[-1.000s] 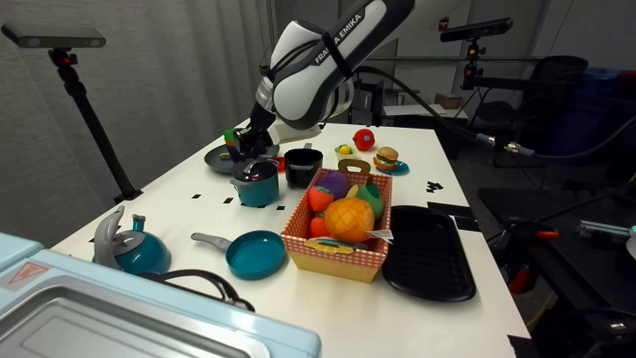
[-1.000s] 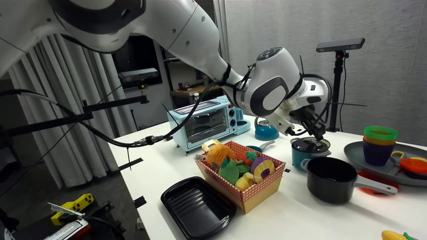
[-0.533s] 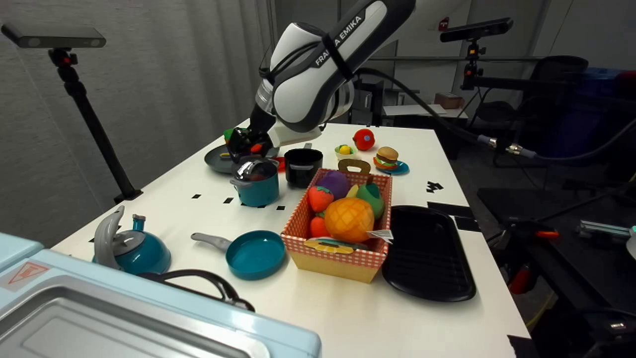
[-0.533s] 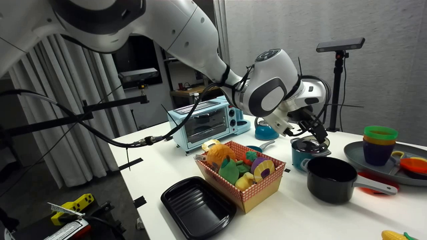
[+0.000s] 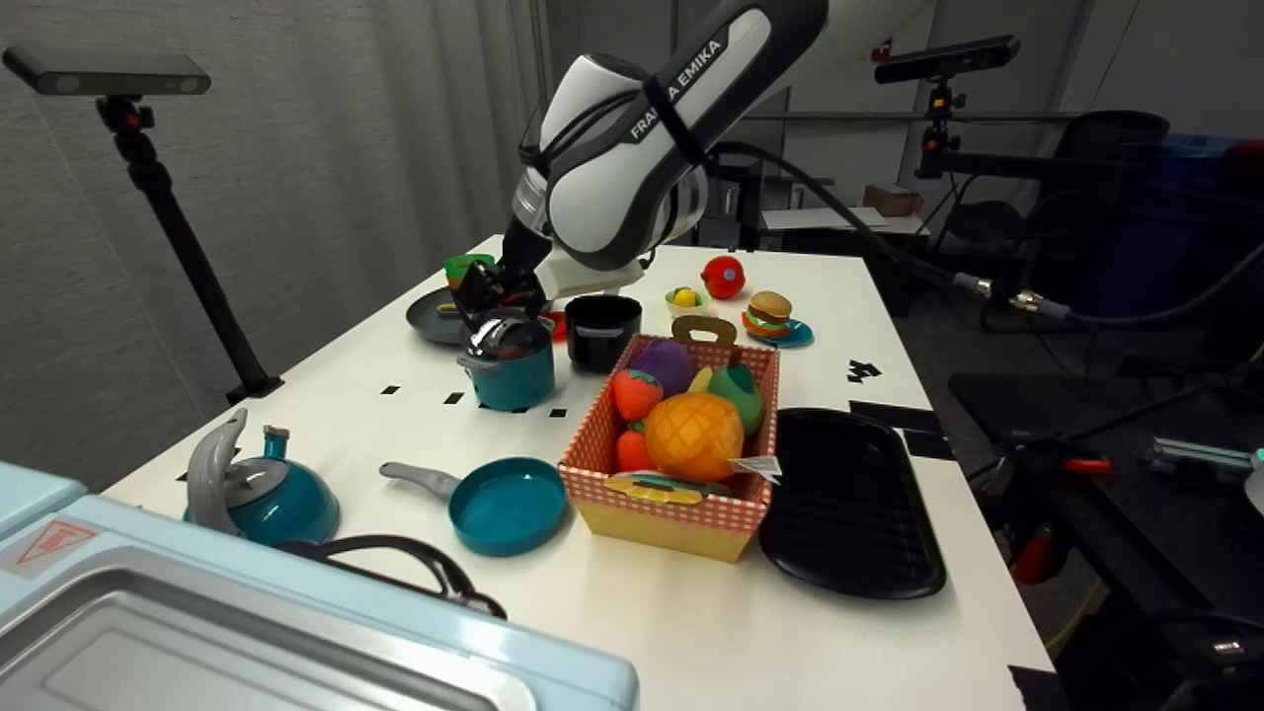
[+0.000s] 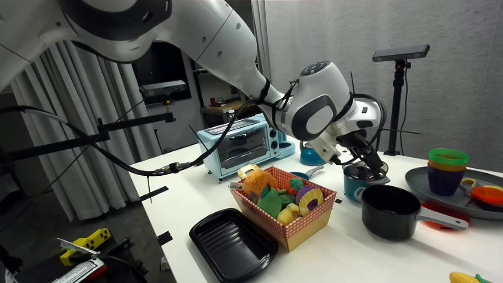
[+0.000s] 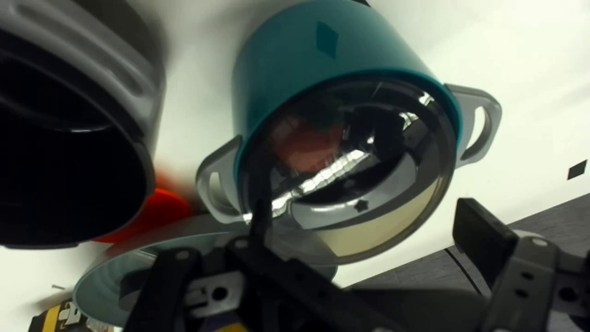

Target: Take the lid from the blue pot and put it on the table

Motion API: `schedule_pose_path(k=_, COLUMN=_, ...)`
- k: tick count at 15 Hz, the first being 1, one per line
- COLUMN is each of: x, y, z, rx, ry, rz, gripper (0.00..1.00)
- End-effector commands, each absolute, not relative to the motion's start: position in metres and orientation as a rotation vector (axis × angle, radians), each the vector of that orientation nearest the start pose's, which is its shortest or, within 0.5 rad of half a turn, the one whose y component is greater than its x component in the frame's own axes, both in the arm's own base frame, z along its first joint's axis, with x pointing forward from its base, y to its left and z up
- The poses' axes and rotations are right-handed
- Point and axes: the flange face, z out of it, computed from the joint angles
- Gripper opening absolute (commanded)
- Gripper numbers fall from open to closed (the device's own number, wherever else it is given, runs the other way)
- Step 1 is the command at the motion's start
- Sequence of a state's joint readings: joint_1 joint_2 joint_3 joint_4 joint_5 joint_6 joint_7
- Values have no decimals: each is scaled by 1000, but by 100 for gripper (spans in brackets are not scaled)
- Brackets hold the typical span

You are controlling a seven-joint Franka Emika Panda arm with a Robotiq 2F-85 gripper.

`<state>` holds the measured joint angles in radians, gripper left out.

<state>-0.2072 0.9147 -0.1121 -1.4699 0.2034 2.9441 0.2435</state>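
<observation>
while gripper (image 7: 366, 214) agape, lid (image 7: 352, 159) on pot (image 7: 295, 64)

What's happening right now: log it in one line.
tool: open, near lid | lid: on blue pot | table: lid not on it

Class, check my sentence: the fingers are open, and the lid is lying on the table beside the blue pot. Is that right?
Not quite: the lid is on the blue pot, not lying on the table beside it, as the wrist view shows. The fingers are open, as stated.
</observation>
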Motion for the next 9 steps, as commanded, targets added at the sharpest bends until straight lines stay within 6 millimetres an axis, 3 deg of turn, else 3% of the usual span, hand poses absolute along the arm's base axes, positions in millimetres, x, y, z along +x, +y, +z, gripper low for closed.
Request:
schedule_pose_path(k=1, x=719, y=-231, z=198, rx=-2820, ry=1091, rz=-833, gripper=100)
schedule_pose_path(k=3, x=720, y=-232, z=198, rx=-2810, ry=1108, rz=-832, gripper=74)
schedule_pose_path(k=9, x=724, y=-233, z=201, rx=-2795, ry=1132, rz=-834, gripper=28)
